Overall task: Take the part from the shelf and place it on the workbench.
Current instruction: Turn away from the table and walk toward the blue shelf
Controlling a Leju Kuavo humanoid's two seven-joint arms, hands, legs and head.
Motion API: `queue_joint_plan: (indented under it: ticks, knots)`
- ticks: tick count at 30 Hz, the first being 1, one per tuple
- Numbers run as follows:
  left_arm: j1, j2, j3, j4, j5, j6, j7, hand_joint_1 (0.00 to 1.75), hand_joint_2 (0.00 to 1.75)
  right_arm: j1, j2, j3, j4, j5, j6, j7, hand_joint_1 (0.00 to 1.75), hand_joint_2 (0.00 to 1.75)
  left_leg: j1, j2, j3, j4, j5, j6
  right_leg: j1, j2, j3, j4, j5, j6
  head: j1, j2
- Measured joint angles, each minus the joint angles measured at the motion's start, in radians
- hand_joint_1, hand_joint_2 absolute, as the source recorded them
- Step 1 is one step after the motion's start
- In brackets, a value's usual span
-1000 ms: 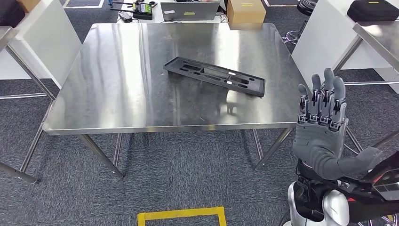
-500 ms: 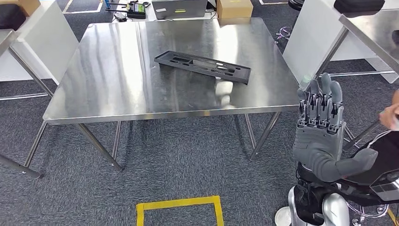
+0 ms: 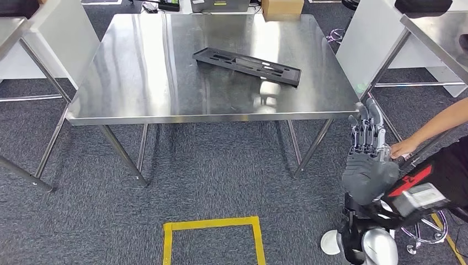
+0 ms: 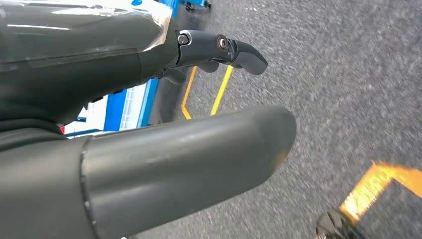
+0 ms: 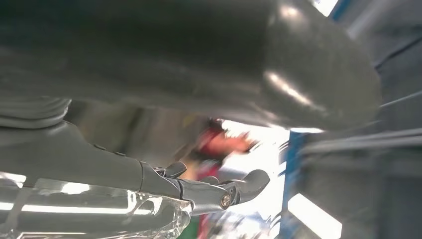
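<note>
Right hand: the right hand (image 3: 368,165) was raised beside the bench's near right corner, fingers straight, close together and holding nothing; a person's hand (image 3: 404,147) was in view behind it.
Left hand: the left hand (image 4: 164,149) was hung over the carpet, fingers extended, nothing gripped.
Part: one black part (image 3: 246,65) was laid flat on the bench (image 3: 132,83), right of centre, clear of every edge.
Room: grey carpet (image 3: 209,176) lay open before the bench; one yellow square (image 3: 211,223) was taped there.
</note>
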Motion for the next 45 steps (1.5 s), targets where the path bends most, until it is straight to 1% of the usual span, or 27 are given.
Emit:
queue_joint_plan:
  ticks: [2,4,6,8,9,11,12,14,16,17,18,19,21,23,27,28,30,32,33,34,36,37,39,40,42,43,45]
  knots:
    - [0.001,-0.001,0.003,0.0,-0.007,-0.001,0.0,0.0,0.0,-0.01,-0.001,-0.004,0.115,0.091,-0.091,0.004,0.0,0.0,-0.002,0.003,-0.028,0.0,0.021,0.002,-0.001,0.0,-0.015,0.099,-0.043,0.003,0.0,0.0]
    - [0.001,-0.004,0.003,0.0,-0.014,-0.002,0.0,0.0,0.0,-0.038,-0.004,-0.019,0.282,0.173,-0.194,-0.006,0.0,0.0,-0.001,0.004,-0.057,0.001,0.043,-0.002,-0.002,0.0,0.027,0.088,-0.014,0.024,0.0,0.0]
    - [0.001,-0.009,0.003,0.0,-0.021,-0.001,0.0,0.0,0.0,-0.085,-0.013,-0.041,0.476,0.23,-0.28,-0.024,0.0,0.0,0.0,0.004,-0.079,0.002,0.063,-0.009,-0.001,0.001,0.123,-0.038,0.022,0.037,0.0,0.0]
    - [0.0,-0.013,0.004,0.0,-0.028,0.0,0.0,0.0,0.0,-0.134,-0.028,-0.062,0.677,0.277,-0.343,-0.025,0.0,0.0,-0.001,0.004,-0.089,0.0,0.083,-0.021,0.005,0.003,0.203,-0.168,0.014,0.026,-0.001,0.0]
    - [-0.001,-0.014,0.004,0.0,-0.032,0.0,0.0,0.0,0.0,-0.152,-0.036,-0.069,0.775,0.298,-0.363,-0.011,0.0,0.0,0.0,0.003,-0.091,-0.002,0.093,-0.026,0.009,0.004,0.218,-0.2,0.005,0.018,-0.001,0.0]
    - [0.0,-0.015,0.004,0.001,-0.039,-0.001,0.0,0.0,0.0,-0.168,-0.049,-0.078,0.947,0.328,-0.374,0.048,0.0,0.0,0.002,0.001,-0.093,-0.006,0.105,-0.038,0.008,0.002,0.212,-0.21,0.013,0.001,-0.001,0.0]
    - [0.002,-0.014,0.003,0.001,-0.044,-0.003,0.0,0.0,0.0,-0.169,-0.052,-0.08,1.019,0.341,-0.365,0.09,0.0,0.0,0.003,-0.001,-0.097,0.002,0.092,-0.042,0.005,-0.001,0.208,-0.21,0.02,-0.009,-0.001,0.0]
    - [0.003,-0.012,0.003,0.001,-0.057,-0.007,0.0,0.0,0.0,-0.161,-0.055,-0.082,1.136,0.367,-0.33,0.19,0.0,0.0,0.005,-0.004,-0.114,0.066,0.009,-0.048,0.0,-0.006,0.196,-0.211,0.037,-0.03,-0.001,0.0]
    - [0.003,-0.01,0.003,0.001,-0.069,-0.01,0.0,0.0,0.0,-0.144,-0.055,-0.081,1.227,0.39,-0.287,0.291,0.0,0.0,0.005,-0.007,-0.137,0.19,-0.091,-0.053,0.006,-0.011,0.179,-0.209,0.053,-0.04,-0.002,0.0]
    - [0.002,-0.009,0.003,0.002,-0.073,-0.01,0.0,0.0,0.0,-0.133,-0.055,-0.08,1.262,0.401,-0.265,0.337,0.0,0.0,0.005,-0.007,-0.142,0.244,-0.111,-0.055,0.008,-0.012,0.168,-0.206,0.061,-0.041,-0.002,0.0]
    - [0.002,-0.009,0.003,0.002,-0.077,-0.01,0.0,0.0,0.0,-0.123,-0.054,-0.077,1.291,0.415,-0.243,0.381,0.0,0.0,0.006,-0.007,-0.137,0.275,-0.106,-0.056,0.009,-0.013,0.156,-0.2,0.067,-0.04,-0.002,0.0]
    - [0.001,-0.009,0.003,0.002,-0.081,-0.01,0.0,0.0,0.0,-0.113,-0.053,-0.07,1.315,0.432,-0.221,0.42,0.0,0.0,0.006,-0.007,-0.116,0.271,-0.082,-0.056,0.009,-0.014,0.141,-0.192,0.072,-0.039,-0.002,0.0]
    - [-0.001,-0.009,0.003,0.003,-0.087,-0.01,0.0,0.0,0.0,-0.1,-0.052,-0.052,1.351,0.465,-0.184,0.479,0.0,0.0,0.007,-0.007,-0.035,0.177,-0.04,-0.053,0.008,-0.013,0.114,-0.172,0.076,-0.035,-0.002,0.0]
    - [-0.006,-0.009,0.002,0.003,-0.089,-0.01,0.0,0.0,0.0,-0.097,-0.05,-0.036,1.375,0.482,-0.164,0.505,0.0,0.0,0.002,-0.009,0.035,0.071,-0.042,-0.047,0.01,-0.012,0.095,-0.155,0.082,-0.028,-0.001,0.0]
    - [-0.012,-0.007,0.001,0.003,-0.091,-0.011,0.0,0.0,0.0,-0.096,-0.049,-0.016,1.406,0.496,-0.155,0.521,0.0,0.0,-0.005,-0.009,0.042,0.014,-0.043,-0.028,0.01,-0.01,0.071,-0.141,0.091,0.002,-0.001,0.0]
    - [-0.014,-0.007,0.001,0.003,-0.092,-0.011,0.0,0.0,0.0,-0.095,-0.05,-0.012,1.411,0.501,-0.153,0.523,0.0,0.0,-0.004,-0.008,0.037,0.002,-0.036,-0.019,0.01,-0.008,0.059,-0.121,0.07,0.003,0.001,0.0]
    - [-0.017,-0.005,0.001,0.003,-0.098,-0.011,0.0,0.0,0.0,-0.097,-0.052,-0.006,1.417,0.509,-0.153,0.522,0.0,0.0,-0.004,-0.006,0.02,-0.01,-0.017,-0.002,0.007,-0.004,0.026,-0.034,-0.006,-0.007,0.004,0.0]
    - [-0.017,-0.003,0.001,0.003,-0.103,-0.011,0.0,0.0,0.0,-0.1,-0.054,-0.001,1.421,0.512,-0.156,0.516,0.0,0.0,-0.005,-0.002,-0.007,-0.01,0.005,0.002,0.004,-0.002,0.008,0.077,-0.065,-0.009,0.006,0.0]
    - [-0.017,-0.002,0.001,0.003,-0.105,-0.011,0.0,0.0,0.0,-0.1,-0.055,0.001,1.423,0.513,-0.158,0.514,0.0,0.0,-0.006,-0.001,-0.021,-0.01,0.017,0.001,0.002,-0.002,0.013,0.108,-0.067,-0.002,0.006,0.0]
    - [-0.017,-0.002,0.001,0.003,-0.106,-0.011,0.0,0.0,0.0,-0.101,-0.056,0.004,1.425,0.514,-0.159,0.512,0.0,0.0,-0.006,0.001,-0.037,-0.009,0.029,-0.001,0.0,-0.002,0.032,0.11,-0.051,0.009,0.006,0.0]
    - [-0.017,-0.001,0.001,0.003,-0.107,-0.011,0.0,0.0,0.0,-0.102,-0.057,0.006,1.427,0.516,-0.16,0.512,0.0,0.0,-0.005,0.002,-0.065,-0.008,0.055,-0.008,-0.004,-0.001,0.115,0.02,-0.004,0.028,0.006,0.0]
    - [-0.017,-0.001,0.001,0.003,-0.107,-0.011,0.0,0.0,0.0,-0.104,-0.058,0.007,1.428,0.517,-0.16,0.512,0.0,0.0,-0.006,0.002,-0.077,-0.007,0.067,-0.014,-0.004,0.0,0.175,-0.063,0.002,0.03,0.006,0.0]
    - [-0.018,-0.001,0.001,0.003,-0.108,-0.011,0.0,0.0,0.0,-0.109,-0.059,0.009,1.429,0.517,-0.161,0.512,0.0,0.0,-0.008,0.003,-0.089,-0.009,0.091,-0.027,-0.001,0.004,0.255,-0.196,-0.016,0.018,0.005,0.0]
    - [-0.018,-0.001,0.001,0.003,-0.108,-0.011,0.0,0.0,0.0,-0.11,-0.059,0.01,1.43,0.518,-0.161,0.512,0.0,0.0,-0.007,0.004,-0.091,-0.012,0.103,-0.033,0.004,0.006,0.268,-0.226,-0.024,0.011,0.005,0.0]
    - [-0.017,0.0,0.001,0.004,-0.109,-0.011,0.0,0.0,0.0,-0.109,-0.058,0.011,1.433,0.522,-0.163,0.512,0.0,0.0,-0.003,0.004,-0.095,-0.015,0.114,-0.045,0.002,0.004,0.253,-0.226,-0.011,-0.006,0.004,0.0]
    - [-0.016,0.0,0.0,0.004,-0.109,-0.012,0.0,0.0,0.0,-0.108,-0.058,0.011,1.434,0.524,-0.165,0.511,0.0,0.0,0.0,0.002,-0.101,-0.002,0.088,-0.05,0.0,0.002,0.243,-0.224,-0.001,-0.017,0.004,0.0]
    - [-0.014,0.0,0.0,0.004,-0.11,-0.012,0.0,0.0,0.0,-0.108,-0.057,0.012,1.436,0.528,-0.169,0.509,0.0,0.0,0.004,-0.002,-0.12,0.08,-0.022,-0.056,-0.002,-0.001,0.219,-0.223,0.026,-0.037,0.002,0.0]
